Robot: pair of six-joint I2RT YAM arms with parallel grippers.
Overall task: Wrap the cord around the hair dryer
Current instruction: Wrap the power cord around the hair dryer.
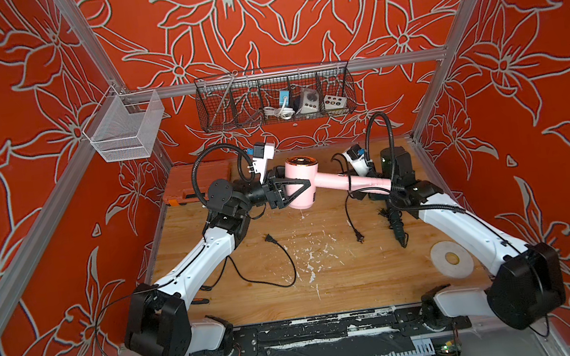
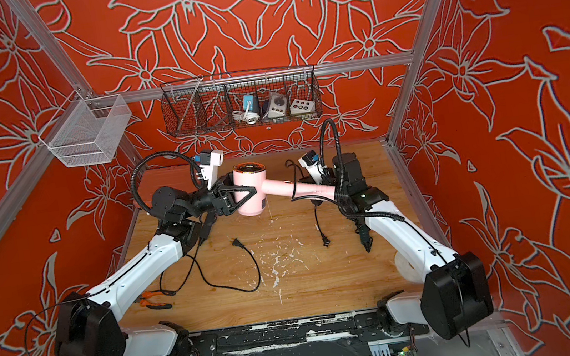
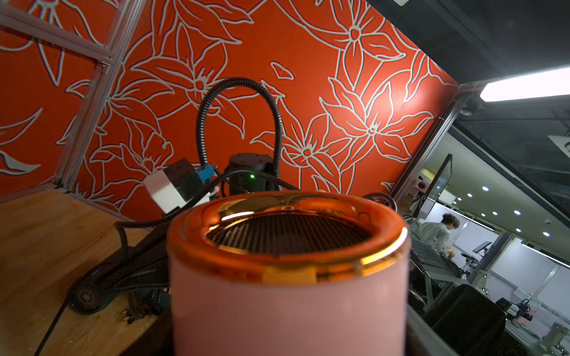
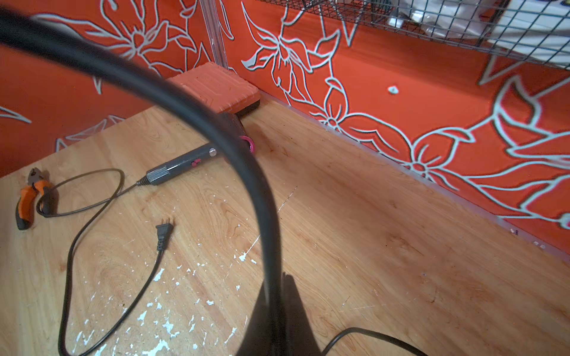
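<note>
A pink hair dryer (image 1: 295, 170) (image 2: 277, 185) with a copper rim hangs above the wooden table, its handle pointing right. My left gripper (image 1: 300, 192) (image 2: 246, 195) is shut on its barrel, which fills the left wrist view (image 3: 287, 308). The black cord (image 1: 348, 211) (image 2: 317, 219) loops over the handle and hangs down. Its plug (image 1: 360, 238) (image 2: 326, 242) is just above the table or resting on it. My right gripper (image 4: 279, 286) is shut on the cord (image 4: 216, 129) behind the middle of the handle and is mostly hidden in both top views.
A dark hair dryer (image 4: 185, 160) lies under the left arm, its plug (image 1: 269, 239) and cord loose on the table. Pliers (image 2: 154, 301), an orange case (image 1: 197, 177), a dark tool (image 1: 396, 227) and a white tape roll (image 1: 451, 260) sit around. Wire baskets (image 1: 277, 120) (image 1: 124, 132) hang behind.
</note>
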